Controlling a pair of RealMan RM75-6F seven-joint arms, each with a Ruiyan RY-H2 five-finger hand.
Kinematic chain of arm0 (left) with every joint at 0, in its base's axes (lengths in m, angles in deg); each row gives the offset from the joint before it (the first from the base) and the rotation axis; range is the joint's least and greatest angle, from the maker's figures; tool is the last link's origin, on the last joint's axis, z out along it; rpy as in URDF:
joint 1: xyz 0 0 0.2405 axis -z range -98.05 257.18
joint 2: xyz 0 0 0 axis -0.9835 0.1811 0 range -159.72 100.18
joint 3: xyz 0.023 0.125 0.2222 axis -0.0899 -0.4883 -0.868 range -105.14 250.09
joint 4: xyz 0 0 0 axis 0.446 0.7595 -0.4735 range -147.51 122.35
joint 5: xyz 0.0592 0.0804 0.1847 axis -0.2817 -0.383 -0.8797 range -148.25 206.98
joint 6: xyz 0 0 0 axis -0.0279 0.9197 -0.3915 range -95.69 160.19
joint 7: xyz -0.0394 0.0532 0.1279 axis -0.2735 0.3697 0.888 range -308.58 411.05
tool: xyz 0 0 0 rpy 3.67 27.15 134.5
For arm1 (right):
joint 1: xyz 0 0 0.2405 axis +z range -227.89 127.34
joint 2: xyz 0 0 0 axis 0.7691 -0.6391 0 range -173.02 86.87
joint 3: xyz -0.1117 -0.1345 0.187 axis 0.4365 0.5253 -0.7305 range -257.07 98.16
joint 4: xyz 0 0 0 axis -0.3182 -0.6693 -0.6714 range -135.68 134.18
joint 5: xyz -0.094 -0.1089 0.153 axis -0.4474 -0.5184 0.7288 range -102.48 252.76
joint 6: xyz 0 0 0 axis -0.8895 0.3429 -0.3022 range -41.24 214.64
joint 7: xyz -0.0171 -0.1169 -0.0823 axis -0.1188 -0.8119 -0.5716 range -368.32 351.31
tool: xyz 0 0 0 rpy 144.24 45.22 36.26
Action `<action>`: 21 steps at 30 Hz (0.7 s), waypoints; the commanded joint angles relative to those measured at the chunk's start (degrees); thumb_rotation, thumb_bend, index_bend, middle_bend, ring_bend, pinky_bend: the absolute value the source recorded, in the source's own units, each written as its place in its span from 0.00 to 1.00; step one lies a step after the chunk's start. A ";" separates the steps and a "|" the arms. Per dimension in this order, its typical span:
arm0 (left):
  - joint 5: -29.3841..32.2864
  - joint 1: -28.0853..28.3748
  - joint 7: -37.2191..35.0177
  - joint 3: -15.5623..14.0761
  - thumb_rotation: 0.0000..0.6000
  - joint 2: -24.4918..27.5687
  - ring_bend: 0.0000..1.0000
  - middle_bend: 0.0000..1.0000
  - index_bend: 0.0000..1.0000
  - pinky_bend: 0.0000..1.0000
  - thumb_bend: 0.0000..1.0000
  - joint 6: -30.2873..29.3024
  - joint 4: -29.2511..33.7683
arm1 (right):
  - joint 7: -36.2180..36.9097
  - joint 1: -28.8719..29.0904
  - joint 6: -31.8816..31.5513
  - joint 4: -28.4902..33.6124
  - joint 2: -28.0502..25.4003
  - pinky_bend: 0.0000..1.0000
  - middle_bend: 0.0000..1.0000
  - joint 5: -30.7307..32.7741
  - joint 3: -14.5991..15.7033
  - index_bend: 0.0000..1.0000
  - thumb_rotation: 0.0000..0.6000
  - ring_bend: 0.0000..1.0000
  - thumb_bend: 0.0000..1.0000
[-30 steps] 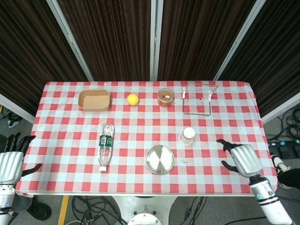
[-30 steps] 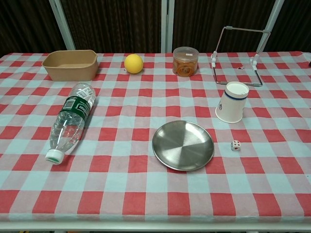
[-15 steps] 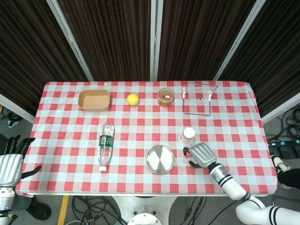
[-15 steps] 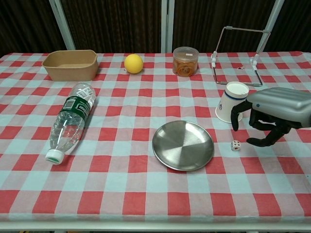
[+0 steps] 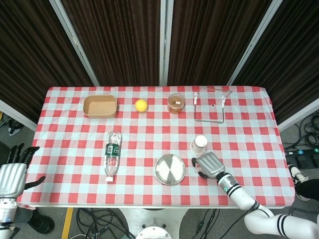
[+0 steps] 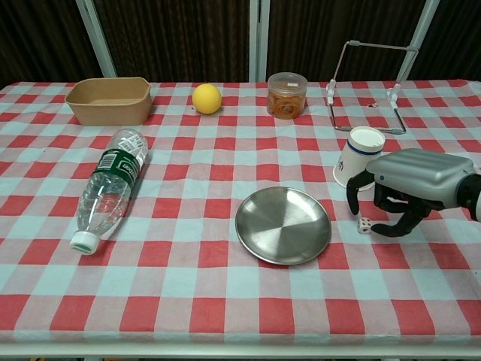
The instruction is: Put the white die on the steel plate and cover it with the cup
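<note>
The small white die point(image 6: 364, 224) lies on the checked cloth just right of the empty steel plate point(image 6: 283, 224) point(image 5: 170, 170). My right hand point(image 6: 402, 188) point(image 5: 209, 164) hovers low over the die, thumb on its right and curled fingers point(image 6: 392, 228) on its left, not plainly touching it. In the head view the die shows between the fingertips. The white paper cup point(image 6: 358, 158) point(image 5: 199, 144) stands mouth down, tilted, right behind the hand. My left hand point(image 5: 11, 174) hangs off the table's left edge, fingers spread and holding nothing.
A plastic water bottle point(image 6: 109, 186) lies on its side at the left. Along the back stand a tan box point(image 6: 109, 99), a yellow ball point(image 6: 207, 98), an orange-filled jar point(image 6: 286, 95) and a wire stand point(image 6: 368, 86).
My right hand has shifted a little further left and lower, so its thumb and fingers now bracket the die. The left hand, cup and plate have not moved.
</note>
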 commanded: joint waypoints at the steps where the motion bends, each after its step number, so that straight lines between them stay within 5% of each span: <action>1: 0.08 -0.05 0.04 -0.08 1.00 0.03 0.02 0.16 0.15 0.03 0.00 0.09 0.12 | 0.26 0.37 0.11 -0.43 0.37 1.00 0.92 0.14 0.16 0.44 1.00 1.00 0.25; 12: 0.05 -0.41 -0.29 -0.11 1.00 0.26 0.02 0.16 0.15 0.03 0.00 -0.26 0.41 | -0.11 1.44 0.04 -1.56 1.25 1.00 0.92 0.97 0.94 0.52 1.00 1.00 0.28; 21: -0.21 -0.34 0.00 0.11 1.00 0.94 0.02 0.16 0.15 0.03 0.00 -0.50 0.93 | 5.69 3.01 -3.58 2.36 -0.04 1.00 0.92 -4.33 -0.95 0.58 1.00 1.00 0.30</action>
